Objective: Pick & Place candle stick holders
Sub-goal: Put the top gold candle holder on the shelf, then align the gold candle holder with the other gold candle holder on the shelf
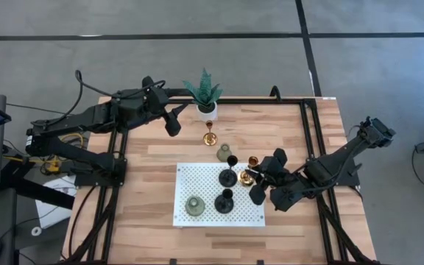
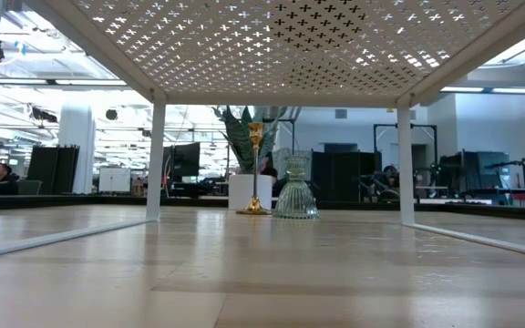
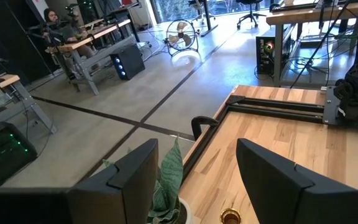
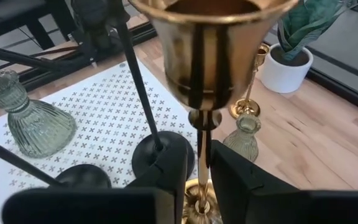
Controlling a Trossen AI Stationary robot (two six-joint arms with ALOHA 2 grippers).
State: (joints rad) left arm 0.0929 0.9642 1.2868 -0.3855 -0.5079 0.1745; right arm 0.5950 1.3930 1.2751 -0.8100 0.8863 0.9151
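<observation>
While the right hand [image 1: 254, 179] sits at the right edge of the white perforated rack [image 1: 197, 177], its fingers [image 4: 166, 171] stand close on either side of a gold candle holder's [image 4: 211, 43] stem; whether they grip it I cannot tell. Two black holders [image 1: 229, 175] and a grey-green one [image 1: 195, 205] share the rack. On the bare worktop [image 1: 153, 147] stand another gold holder [image 1: 209, 136] and a grey-green one [image 1: 224, 152] (near the potted plant [image 1: 205, 92]). The left hand [image 1: 174, 121] hovers spread by the plant.

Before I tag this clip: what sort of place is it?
Probably a robotics lab or workshop: a bare concrete floor with dark lines, workbenches with computers, and a person seated at one.
</observation>
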